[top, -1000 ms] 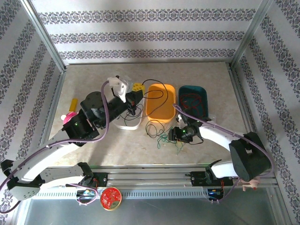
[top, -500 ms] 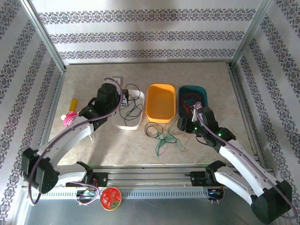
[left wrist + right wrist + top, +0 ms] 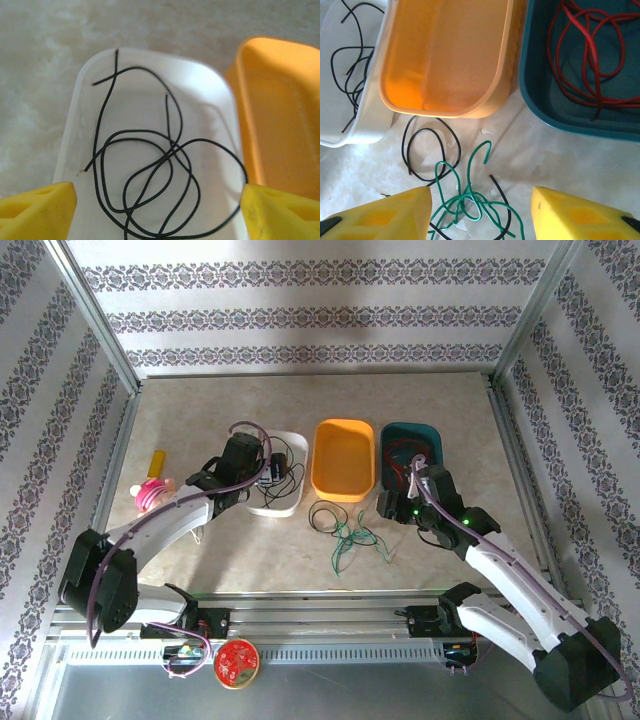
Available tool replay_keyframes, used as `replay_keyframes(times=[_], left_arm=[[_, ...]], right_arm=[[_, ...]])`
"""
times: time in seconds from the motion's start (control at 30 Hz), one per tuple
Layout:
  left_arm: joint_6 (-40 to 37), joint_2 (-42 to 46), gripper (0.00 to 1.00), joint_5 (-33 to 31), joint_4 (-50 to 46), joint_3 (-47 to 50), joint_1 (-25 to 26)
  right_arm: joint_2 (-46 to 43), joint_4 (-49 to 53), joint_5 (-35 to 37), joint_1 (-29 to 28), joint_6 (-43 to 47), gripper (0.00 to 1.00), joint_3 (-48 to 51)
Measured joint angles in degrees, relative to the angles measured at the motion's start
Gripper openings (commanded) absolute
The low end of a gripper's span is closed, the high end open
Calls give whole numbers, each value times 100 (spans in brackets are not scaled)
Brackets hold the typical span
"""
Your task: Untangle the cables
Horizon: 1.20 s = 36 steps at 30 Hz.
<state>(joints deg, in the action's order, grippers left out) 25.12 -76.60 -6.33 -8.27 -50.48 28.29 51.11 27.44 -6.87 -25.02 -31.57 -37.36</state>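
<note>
A black cable (image 3: pixel 143 132) lies loosely coiled in the white tray (image 3: pixel 75 115), directly under my left gripper (image 3: pixel 160 207), whose yellow fingers stand wide apart with nothing held. From above, that left gripper (image 3: pixel 270 468) hovers over the white tray (image 3: pixel 285 508). A green cable (image 3: pixel 469 172) tangled with a second black cable (image 3: pixel 459 153) lies on the table in front of the orange tray (image 3: pixel 445 60). My right gripper (image 3: pixel 480 215) hangs open well above the table, to the right of this tangle, touching nothing. A red cable (image 3: pixel 581 29) sits coiled in the teal tray (image 3: pixel 535 95).
The three trays stand side by side mid-table, with the orange tray (image 3: pixel 343 490) between the other two. A pink object (image 3: pixel 150 492) and a yellow stick (image 3: pixel 157 460) lie at the left edge. Metal frame posts and patterned walls ring the table.
My left gripper carried the black cable over the white tray, then opened and let it drop in. The right arm rose and now hangs to the right of the green tangle.
</note>
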Motion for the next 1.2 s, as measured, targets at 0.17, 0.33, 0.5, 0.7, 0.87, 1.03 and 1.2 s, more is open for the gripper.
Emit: replay_keyframes(times=[0.17,0.33,0.5,0.7,0.87,1.03,1.2], left_arm=[[-605,133,86,212,-37,-190,761],[-994,-476,80,531,-197,-358,1526],[-999,-1080,72,796,-284,-358,1952],[-831,-1462,69,754,-186,-411,2002],[-647,-1996,69,444,-306,-872,2002],[-450,-2424,67,92,-601,-1213,2002],[-365,-2736,66,0,-896,-1384,2002]], right_arm=[[254,-2,2,4,-50,54,2],[463,0,2,55,-153,54,2],[466,2,0,92,-166,54,2],[466,0,0,94,-166,54,2],[463,4,-2,131,-166,54,2],[387,22,-2,168,-166,54,2],[345,22,-4,205,-166,54,7]])
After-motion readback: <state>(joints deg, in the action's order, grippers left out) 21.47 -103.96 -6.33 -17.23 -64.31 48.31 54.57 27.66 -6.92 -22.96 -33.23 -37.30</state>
